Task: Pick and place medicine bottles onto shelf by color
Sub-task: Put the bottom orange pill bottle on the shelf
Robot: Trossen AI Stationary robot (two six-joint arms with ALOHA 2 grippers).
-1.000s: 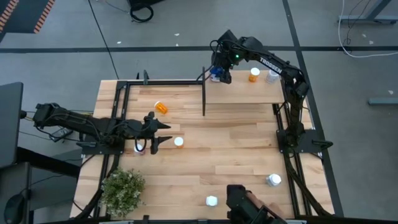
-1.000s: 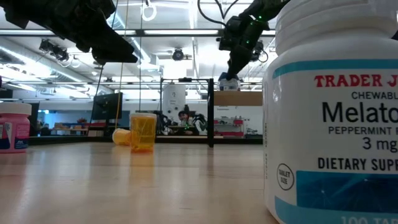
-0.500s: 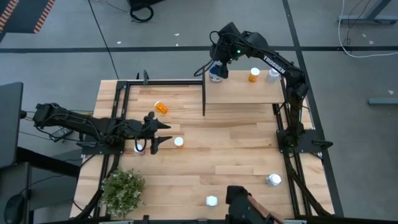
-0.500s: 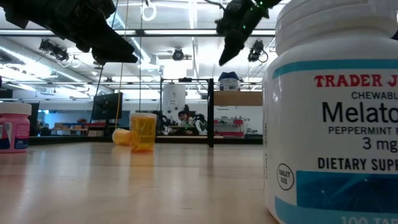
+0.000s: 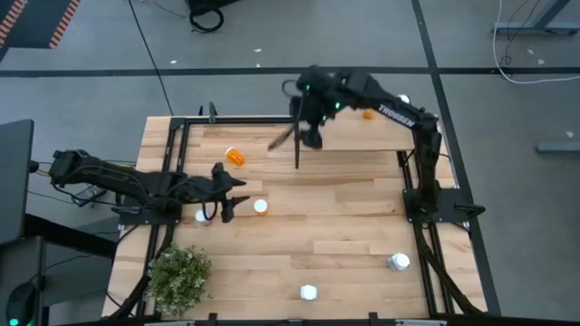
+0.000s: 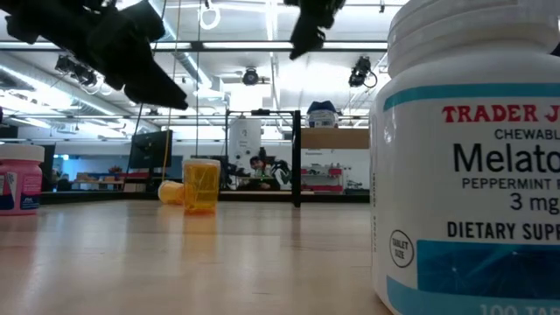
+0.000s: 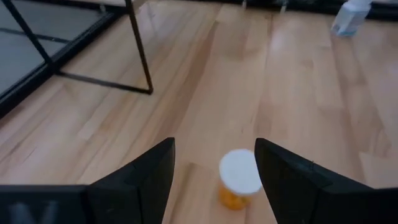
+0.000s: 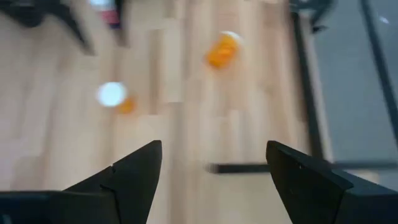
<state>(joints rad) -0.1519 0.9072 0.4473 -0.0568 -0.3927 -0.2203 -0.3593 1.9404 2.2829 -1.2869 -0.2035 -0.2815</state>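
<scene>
Wood tabletop (image 5: 344,226): pale planks under both my arms, bottles scattered across it.
Plant (image 5: 178,276): green, at the near left corner.
Pink bottle (image 6: 19,179): standing at the left, just beside my left gripper; only a white speck shows from above.
My left gripper (image 5: 228,193): low over the left half of the table, fingers apart and holding nothing.
Upright orange bottle (image 7: 237,179): white cap up, standing between my left fingers (image 7: 140,177) in the wrist view but not touched; from above it is just right of the fingertips.
Tipped orange bottle (image 5: 235,156): lying on its side, farther back, left of the shelf's black upright.
My right gripper (image 5: 308,122): raised over the shelf's left end, fingers apart and empty.
Shelf (image 5: 353,138): light-wood panel at the back right; the blue-capped bottle (image 6: 322,113) stands at its left end, an orange bottle (image 5: 369,114) farther right, partly behind my arm.
White bottles: one (image 5: 308,292) near the front edge, one (image 5: 399,263) at front right.
</scene>
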